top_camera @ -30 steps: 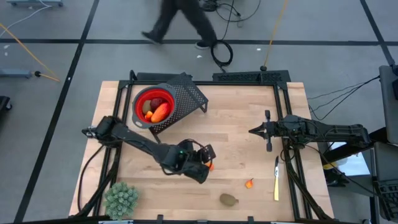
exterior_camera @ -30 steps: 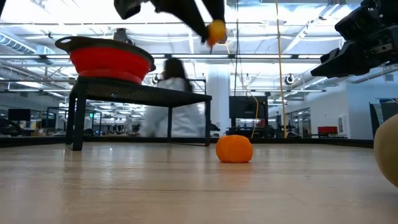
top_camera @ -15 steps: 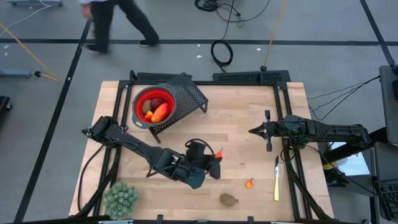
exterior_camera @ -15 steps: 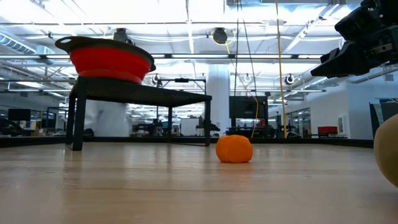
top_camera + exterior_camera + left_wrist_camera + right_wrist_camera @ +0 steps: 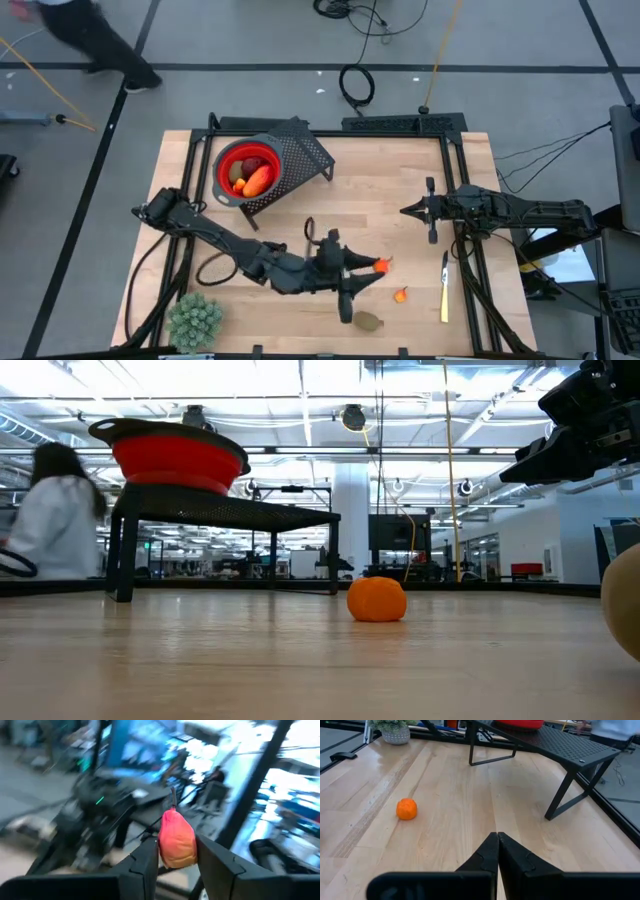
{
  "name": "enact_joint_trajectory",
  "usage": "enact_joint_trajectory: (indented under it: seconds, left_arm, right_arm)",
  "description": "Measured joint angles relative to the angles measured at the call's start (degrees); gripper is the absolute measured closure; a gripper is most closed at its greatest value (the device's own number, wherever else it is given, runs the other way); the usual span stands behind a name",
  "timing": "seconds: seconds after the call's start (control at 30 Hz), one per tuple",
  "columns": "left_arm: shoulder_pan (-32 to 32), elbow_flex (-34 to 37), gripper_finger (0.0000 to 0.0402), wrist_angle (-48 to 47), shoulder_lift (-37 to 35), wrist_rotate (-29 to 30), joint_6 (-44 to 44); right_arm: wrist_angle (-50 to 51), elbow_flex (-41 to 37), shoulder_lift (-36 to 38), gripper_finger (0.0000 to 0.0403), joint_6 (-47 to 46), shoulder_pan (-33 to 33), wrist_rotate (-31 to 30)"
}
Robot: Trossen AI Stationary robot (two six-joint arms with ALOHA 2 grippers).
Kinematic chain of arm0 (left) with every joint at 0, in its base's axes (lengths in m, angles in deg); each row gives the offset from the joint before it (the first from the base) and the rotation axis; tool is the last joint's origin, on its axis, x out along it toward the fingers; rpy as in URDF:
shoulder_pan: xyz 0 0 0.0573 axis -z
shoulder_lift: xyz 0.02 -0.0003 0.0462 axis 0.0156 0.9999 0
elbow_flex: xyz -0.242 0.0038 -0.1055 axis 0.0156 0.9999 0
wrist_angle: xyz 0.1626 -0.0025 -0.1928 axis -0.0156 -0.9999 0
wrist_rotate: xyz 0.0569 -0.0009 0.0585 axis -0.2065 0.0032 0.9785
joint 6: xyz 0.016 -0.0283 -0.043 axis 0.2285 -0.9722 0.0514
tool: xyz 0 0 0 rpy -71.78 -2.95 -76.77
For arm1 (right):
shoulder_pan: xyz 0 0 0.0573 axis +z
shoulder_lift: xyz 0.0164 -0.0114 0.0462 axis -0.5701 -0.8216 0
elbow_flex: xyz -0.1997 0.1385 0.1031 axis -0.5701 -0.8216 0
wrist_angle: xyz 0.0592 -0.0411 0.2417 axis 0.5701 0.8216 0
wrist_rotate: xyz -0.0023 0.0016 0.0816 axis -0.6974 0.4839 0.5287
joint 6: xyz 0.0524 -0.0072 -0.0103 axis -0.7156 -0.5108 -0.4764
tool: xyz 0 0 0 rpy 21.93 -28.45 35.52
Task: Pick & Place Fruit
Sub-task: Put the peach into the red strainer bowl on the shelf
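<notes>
A small red-orange fruit point(image 5: 176, 840) with a dark stem sits between the fingers of my left gripper point(image 5: 374, 265), which is shut on it above the table's near middle. A tiny orange fruit point(image 5: 401, 294) and a brownish-green oval fruit point(image 5: 368, 320) lie on the wood just near of it. A red bowl point(image 5: 247, 168) with more fruit rests on a black mesh stand point(image 5: 305, 152) at the far left. My right gripper point(image 5: 404, 210) waits shut at the table's right, holding nothing. My left gripper pinches the red-orange fruit by its two sides point(image 5: 162, 851) between its two fingers point(image 5: 145, 862). The fingers lie about level and point toward the table's right edge. The fruit is lifted clear of the table, with its stem end sticking out past the fingers.
A pale green spiky plant point(image 5: 195, 320) stands at the near left corner. A thin yellow tool point(image 5: 444, 286) lies near the right edge. In the low view the orange fruit point(image 5: 377, 600) sits mid-table. A person point(image 5: 50, 510) passes behind the table.
My left gripper has risen out of the low view and gone toward the table's right edge with the red-orange fruit. It has rolled and tipped from pointing down to pointing level. The person beyond the table has walked off to the left.
</notes>
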Motion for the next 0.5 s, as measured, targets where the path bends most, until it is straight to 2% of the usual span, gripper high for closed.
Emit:
enact_joint_trajectory:
  seconds: [0.3, 0.5]
  left_arm:
    - [0.00, -0.02, 0.0277, 13.22, 0.00, -15.68, 17.48]
    - [-0.02, 0.00, 0.0277, 14.08, 0.00, -18.54, 19.73]
  right_arm:
    - [0.01, 0.00, 0.00, 0.0403, 0.11, 0.01, 0.02]
    - [0.01, 0.00, 0.00, 0.0403, 0.18, 0.01, 0.02]
